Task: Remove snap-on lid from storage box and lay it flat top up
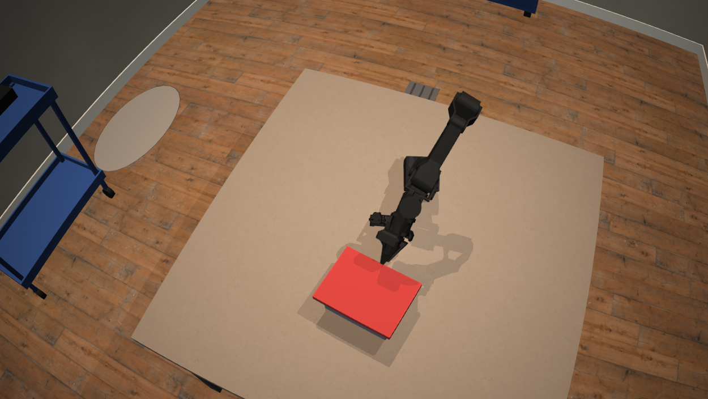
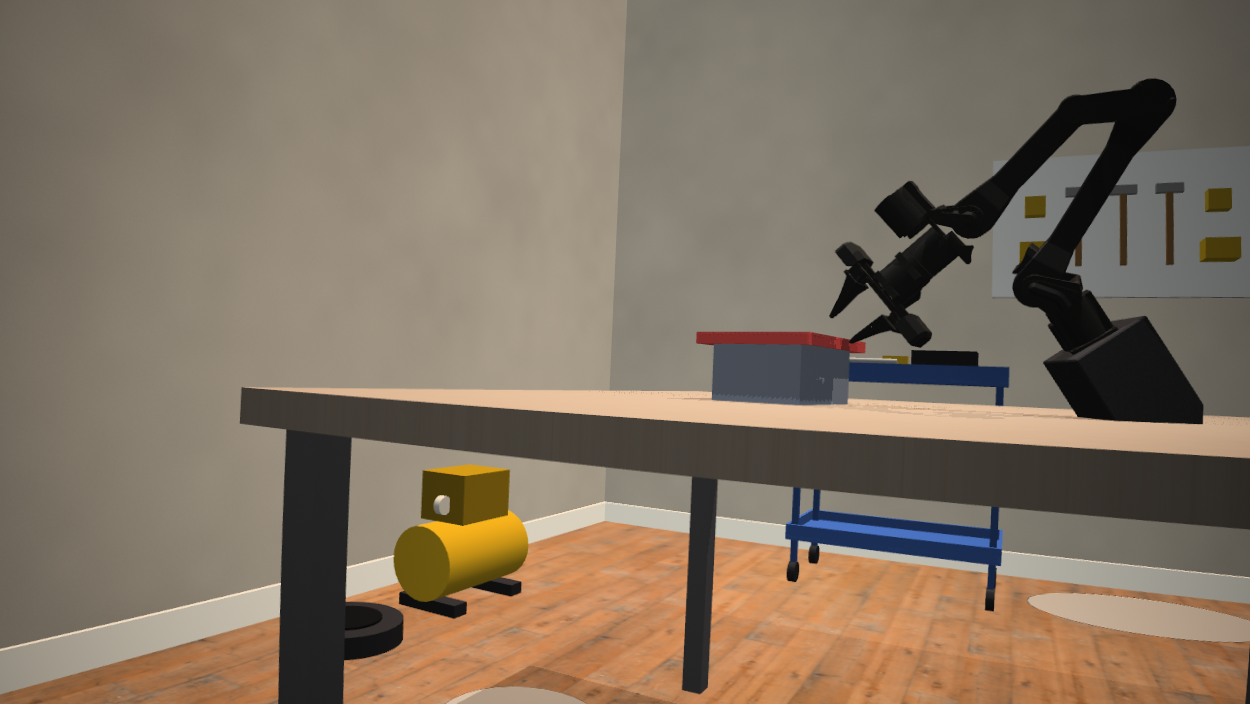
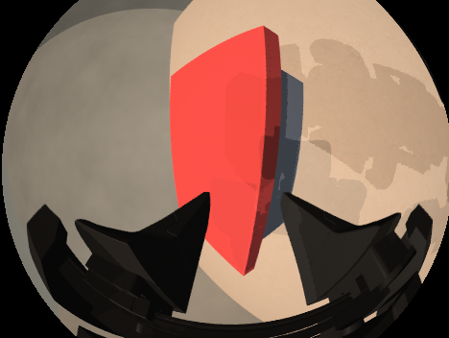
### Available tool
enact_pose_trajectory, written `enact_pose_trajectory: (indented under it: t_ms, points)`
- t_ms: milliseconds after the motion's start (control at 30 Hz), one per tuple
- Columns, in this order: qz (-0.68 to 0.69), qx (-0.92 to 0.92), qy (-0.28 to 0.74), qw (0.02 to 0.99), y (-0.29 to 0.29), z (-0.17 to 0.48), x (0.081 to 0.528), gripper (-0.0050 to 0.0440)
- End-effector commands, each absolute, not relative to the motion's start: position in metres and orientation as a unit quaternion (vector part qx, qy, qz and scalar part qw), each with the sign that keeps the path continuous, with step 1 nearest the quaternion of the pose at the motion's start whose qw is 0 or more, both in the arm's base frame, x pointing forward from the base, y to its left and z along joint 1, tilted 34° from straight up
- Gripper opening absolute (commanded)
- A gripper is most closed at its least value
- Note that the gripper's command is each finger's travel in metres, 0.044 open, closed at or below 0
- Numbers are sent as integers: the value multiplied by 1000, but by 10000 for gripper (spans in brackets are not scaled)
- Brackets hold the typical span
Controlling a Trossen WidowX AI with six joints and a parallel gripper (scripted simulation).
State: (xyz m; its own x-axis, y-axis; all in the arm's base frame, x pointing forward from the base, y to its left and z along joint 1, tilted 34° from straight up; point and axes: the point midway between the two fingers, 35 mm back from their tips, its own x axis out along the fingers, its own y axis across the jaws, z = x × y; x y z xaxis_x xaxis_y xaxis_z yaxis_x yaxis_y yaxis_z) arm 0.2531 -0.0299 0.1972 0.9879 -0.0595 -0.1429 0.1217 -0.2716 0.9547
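Observation:
A red snap-on lid [image 1: 366, 292] [image 2: 769, 337] [image 3: 217, 136] sits on a grey storage box [image 2: 761, 371] [image 3: 293, 136] near the front of the table [image 1: 297, 148] [image 2: 612, 419]. My gripper [image 1: 385, 260] [image 2: 844, 326] [image 3: 247, 199] is open and tilted, at the lid's edge nearest the arm. One finger stands above the lid's top and the other just beside and below its rim. In the wrist view the lid's edge runs between the two fingertips. The fingers are apart from the lid and hold nothing.
The arm's base [image 2: 1119, 367] stands on the table behind the box. A blue cart [image 1: 44, 208] [image 2: 892, 533] stands on the floor off the table's left side. A yellow compressor [image 2: 459, 542] and a tyre lie on the floor.

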Motion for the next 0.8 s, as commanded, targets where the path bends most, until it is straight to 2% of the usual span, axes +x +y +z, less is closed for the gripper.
enact_pose_trajectory:
  t_ms: [0,600,767]
  points:
    - [-78,795,20,601,-30,194,260,235]
    - [-78,795,19,601,-30,187,282,235]
    - [-78,795,19,601,-30,187,282,202]
